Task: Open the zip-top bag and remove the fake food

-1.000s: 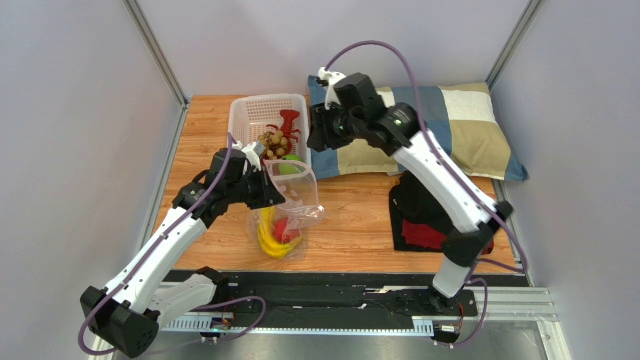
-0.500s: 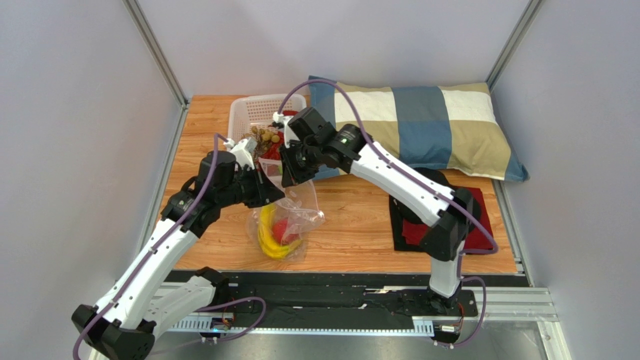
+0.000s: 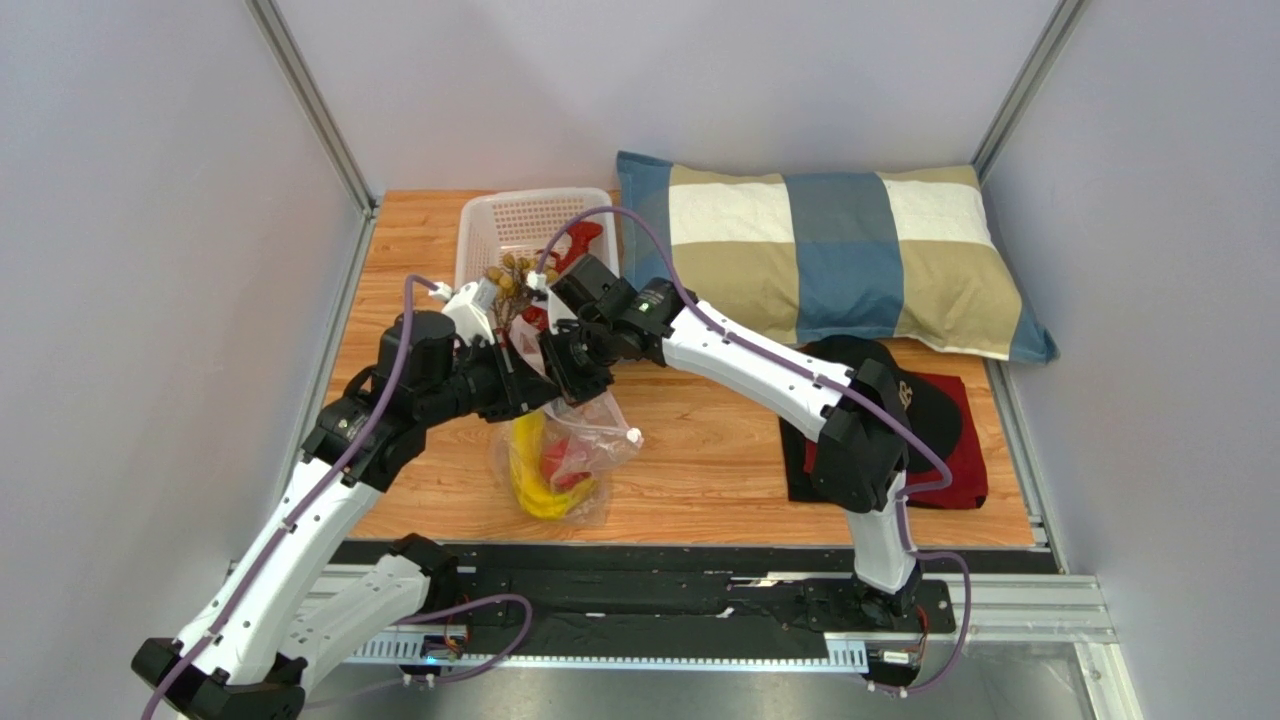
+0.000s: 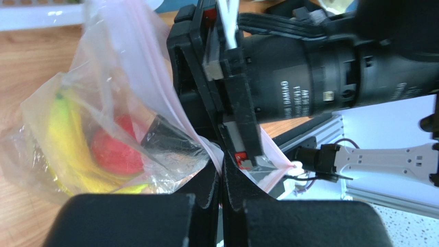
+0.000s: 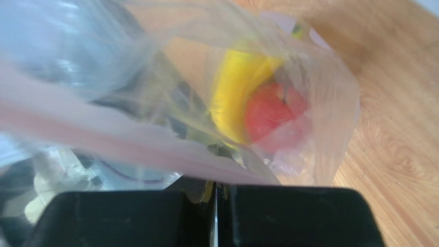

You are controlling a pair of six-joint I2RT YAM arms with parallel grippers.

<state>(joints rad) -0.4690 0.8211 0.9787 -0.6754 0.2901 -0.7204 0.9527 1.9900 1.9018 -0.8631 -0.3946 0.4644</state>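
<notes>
The zip-top bag rests on the table, its top held up by its pinkish zip strip. Inside lie a yellow banana bunch and a red round fruit. My left gripper is shut on the strip, as the left wrist view shows, with the bag, banana and fruit beyond. My right gripper is shut, its tips at the bag's mouth. In the blurred right wrist view the strip crosses its tips; I cannot tell whether it pinches it. Banana and fruit show through.
A white mesh basket stands at the back left with a brownish grape cluster at its near edge and a red toy inside. A striped pillow lies at the back right. A black cap and red cloth lie right.
My right arm has swung from over the pillow's left end down and left to the bag's mouth. My left arm has lifted the bag's top slightly.
</notes>
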